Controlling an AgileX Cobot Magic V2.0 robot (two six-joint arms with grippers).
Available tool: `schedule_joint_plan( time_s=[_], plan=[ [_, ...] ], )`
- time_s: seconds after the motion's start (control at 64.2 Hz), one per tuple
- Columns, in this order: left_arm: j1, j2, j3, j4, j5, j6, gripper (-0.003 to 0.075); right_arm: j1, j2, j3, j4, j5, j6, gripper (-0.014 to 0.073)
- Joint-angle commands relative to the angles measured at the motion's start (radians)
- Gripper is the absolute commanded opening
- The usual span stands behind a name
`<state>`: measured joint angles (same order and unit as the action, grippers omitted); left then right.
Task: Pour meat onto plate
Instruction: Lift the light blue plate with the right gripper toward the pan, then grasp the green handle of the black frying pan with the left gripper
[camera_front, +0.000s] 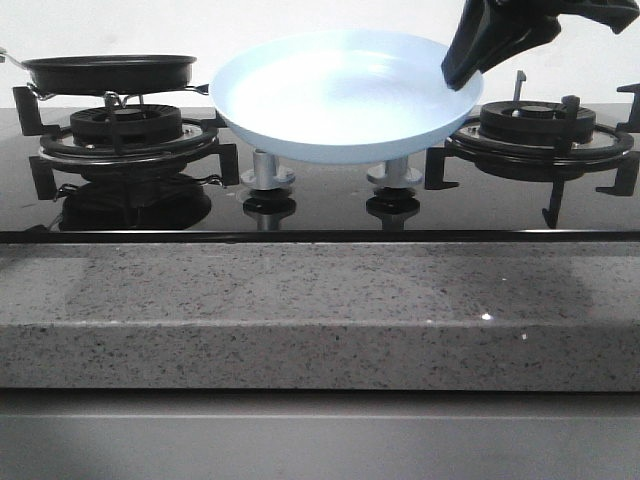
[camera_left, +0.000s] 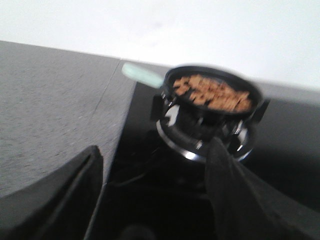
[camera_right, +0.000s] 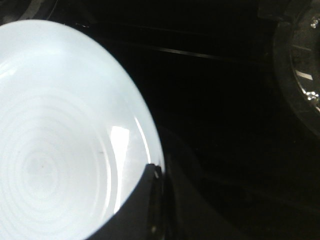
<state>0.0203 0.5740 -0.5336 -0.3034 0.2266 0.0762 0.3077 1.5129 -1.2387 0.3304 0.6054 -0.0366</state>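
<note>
The pale blue-white plate (camera_front: 345, 95) is held above the middle of the hob, slightly tilted. My right gripper (camera_front: 470, 65) is shut on its right rim; in the right wrist view the plate (camera_right: 55, 135) fills the left of the frame and my gripper (camera_right: 159, 172) pinches its edge. The black frying pan (camera_front: 110, 72) sits on the left burner. In the left wrist view the pan (camera_left: 212, 92) holds the heap of orange-brown meat (camera_left: 212, 93), with a pale green handle (camera_left: 142, 75). My left gripper (camera_left: 152, 155) is open and empty, short of the pan.
Black glass hob (camera_front: 320, 205) with a left burner grate (camera_front: 125, 135), a right burner grate (camera_front: 540, 135) and two silver knobs (camera_front: 270, 170). A grey speckled stone counter (camera_front: 320, 310) runs along the front and beside the hob (camera_left: 50, 110).
</note>
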Motion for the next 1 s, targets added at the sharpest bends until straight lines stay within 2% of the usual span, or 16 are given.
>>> schedule_joint_plan(
  time_s=[0.0, 0.14, 0.187, 0.467, 0.592, 0.748, 0.826, 0.981],
  plan=[
    [-0.001, 0.015, -0.037, -0.217, -0.136, -0.003, 0.0437, 0.001, -0.044, -0.023, 0.026, -0.055, -0.012, -0.0069],
    [-0.001, 0.098, -0.04, -0.554, -0.22, -0.003, 0.0439, 0.001, -0.044, -0.023, 0.026, -0.055, -0.012, -0.0069],
    [-0.001, 0.141, -0.048, -0.621, -0.256, -0.003, 0.044, 0.001, -0.044, -0.023, 0.026, -0.055, -0.012, -0.0069],
    [0.002, 0.456, -0.234, -0.654, -0.237, -0.003, 0.044, 0.001, -0.044, -0.023, 0.026, -0.055, -0.012, -0.0069],
    [0.048, 0.577, -0.347, -0.73, -0.112, -0.003, 0.0425, 0.001, -0.044, -0.023, 0.026, -0.055, -0.012, -0.0069],
    [0.14, 0.693, -0.46, -0.829, 0.063, 0.008, 0.0296, 0.001, -0.044, -0.023, 0.026, -0.055, -0.012, -0.0069],
    [0.184, 0.744, -0.503, -0.923, 0.145, 0.102, 0.0256, 0.001, -0.044, -0.023, 0.026, -0.055, -0.012, -0.0069],
    [0.221, 0.833, -0.545, -1.171, 0.263, 0.312, 0.0246, 0.001, -0.044, -0.023, 0.026, -0.055, -0.012, -0.0069]
  ],
)
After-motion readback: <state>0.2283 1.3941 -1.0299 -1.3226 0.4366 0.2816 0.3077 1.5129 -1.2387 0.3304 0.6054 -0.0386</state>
